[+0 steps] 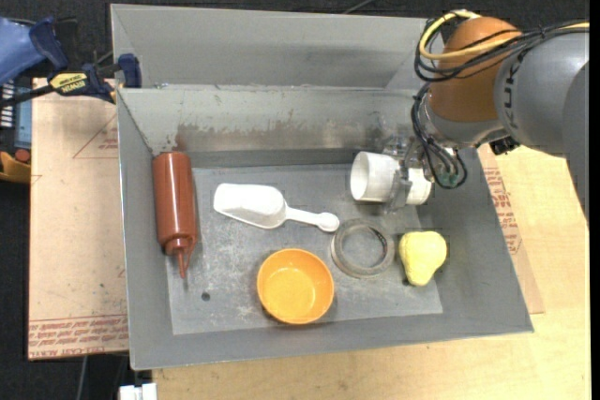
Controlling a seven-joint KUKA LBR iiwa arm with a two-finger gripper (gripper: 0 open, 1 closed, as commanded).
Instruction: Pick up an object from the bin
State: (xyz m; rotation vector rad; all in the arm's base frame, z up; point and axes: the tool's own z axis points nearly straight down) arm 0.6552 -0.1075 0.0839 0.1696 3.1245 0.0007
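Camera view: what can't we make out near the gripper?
- White cup: its right side is hidden by the gripper; held or merely touched, cannot tell.
- Bin: right rear corner is covered by the arm.
- Ring: material too small to tell.

Just below the claw (408,181) lies a yellow pear (422,256), with a ring (360,248) below and left of it, an orange bowl (295,285) lower and farther left, a white scoop (253,205) to its left, and a red bottle (175,206) far left.
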